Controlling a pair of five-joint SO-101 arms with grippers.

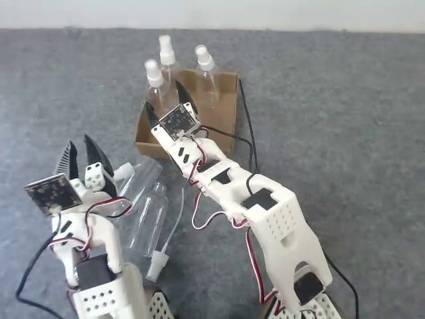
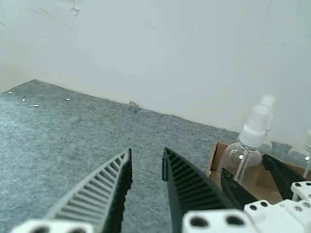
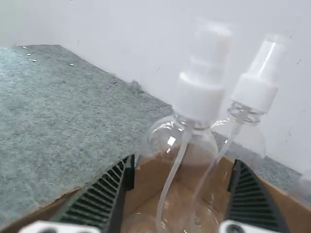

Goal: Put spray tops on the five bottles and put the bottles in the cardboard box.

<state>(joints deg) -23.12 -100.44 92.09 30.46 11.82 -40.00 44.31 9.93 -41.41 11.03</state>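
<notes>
The cardboard box [image 1: 226, 100] sits at the back of the grey carpet. Three clear bottles with white spray tops stand in it, the nearest bottle [image 1: 157, 86] at its left side. My right gripper [image 1: 164, 95] is open at that side, a finger on either side of this bottle [image 3: 187, 145] without touching it; a second capped bottle [image 3: 245, 126] stands just behind. Two more clear bottles [image 1: 151, 216] lie on the carpet without tops in front of the box. A loose spray top [image 1: 158, 262] with its long tube lies beside them. My left gripper [image 1: 78, 141] is raised and mostly closed, holding nothing.
Black cables [image 1: 247, 126] run along the box's right side to the right arm. The right arm's body [image 1: 265, 212] stretches across the middle of the carpet. A white wall [image 2: 160, 48] stands behind the box. In the left wrist view, the right gripper's fingers [image 2: 233, 189] show by the box [image 2: 216, 155].
</notes>
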